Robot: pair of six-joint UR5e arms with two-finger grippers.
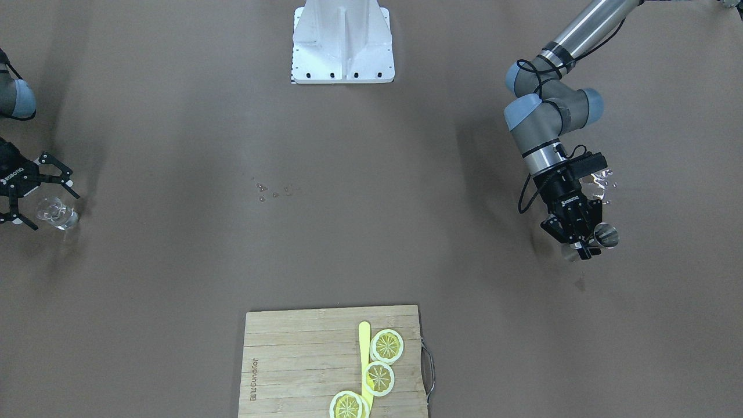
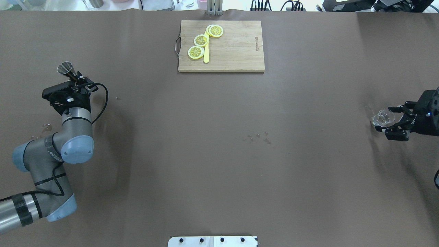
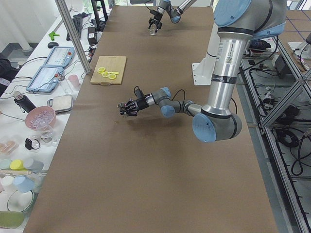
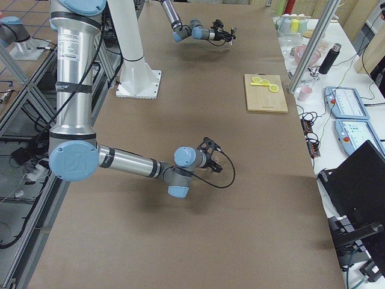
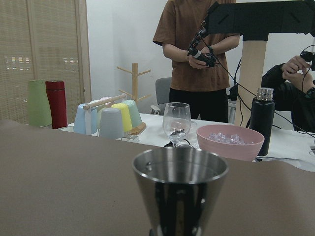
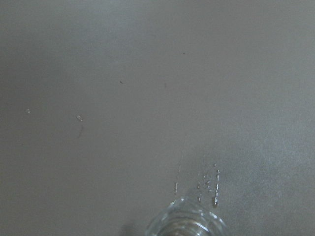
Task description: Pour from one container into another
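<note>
The left claw is clamped on the lower part of a steel jigger, near the counter's left end. The arm reaches out level, and the left wrist camera shows the jigger upright with its open mouth facing up. It is lifted clear of the brown counter. A few water drops lie beside that arm.

Well apart, at the counter's right end, a clear glass stands on the surface. The right claw is spread wide, one finger on each side of the glass. Whether the fingers touch it cannot be told. The right wrist camera shows small wet streaks just beyond the glass rim.

More droplets dot the middle of the counter. At the far edge a wooden cutting board carries three lemon slices and a yellow knife.
</note>
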